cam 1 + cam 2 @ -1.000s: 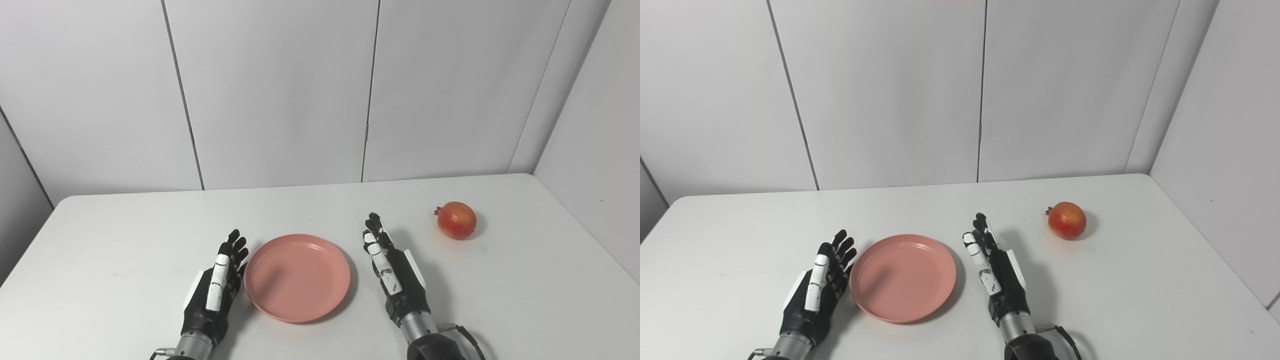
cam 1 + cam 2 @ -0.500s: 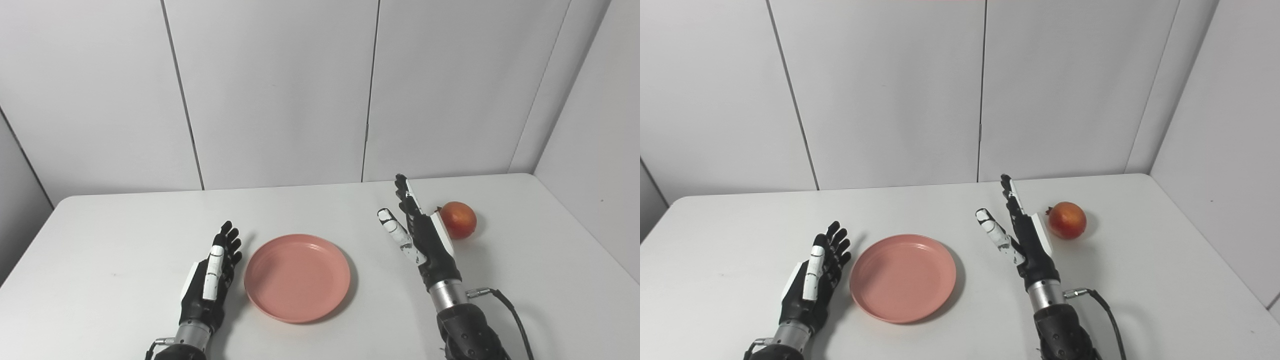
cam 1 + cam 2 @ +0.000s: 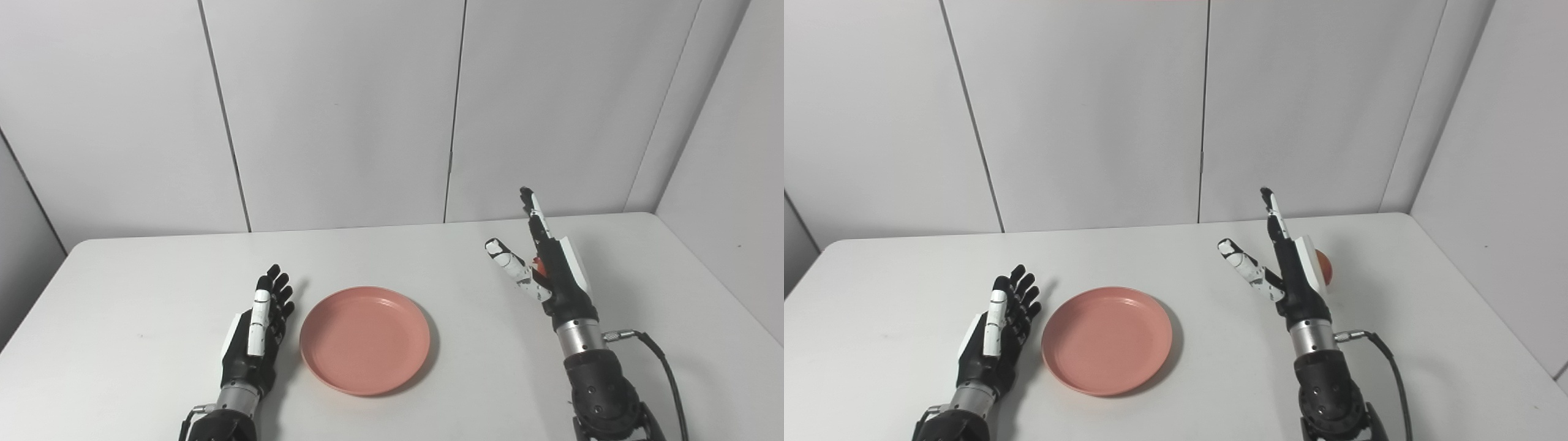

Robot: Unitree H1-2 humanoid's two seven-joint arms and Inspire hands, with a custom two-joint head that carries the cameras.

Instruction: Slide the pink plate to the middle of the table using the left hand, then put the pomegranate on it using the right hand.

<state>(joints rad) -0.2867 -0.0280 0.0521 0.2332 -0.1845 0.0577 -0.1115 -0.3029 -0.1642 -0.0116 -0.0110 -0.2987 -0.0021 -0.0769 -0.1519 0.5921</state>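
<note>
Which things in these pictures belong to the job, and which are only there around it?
Belonging to the job:
- pink plate, near the table's middle
- pomegranate, mostly hidden behind the right robot hand
- right robot hand, open, raised
- left robot hand, open, beside the plate

Only there:
- white table
- grey wall panels
- cable at the right wrist

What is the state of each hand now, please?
Left hand: open, holding nothing, beside the plate.
Right hand: open, holding nothing, in front of the pomegranate.
</note>
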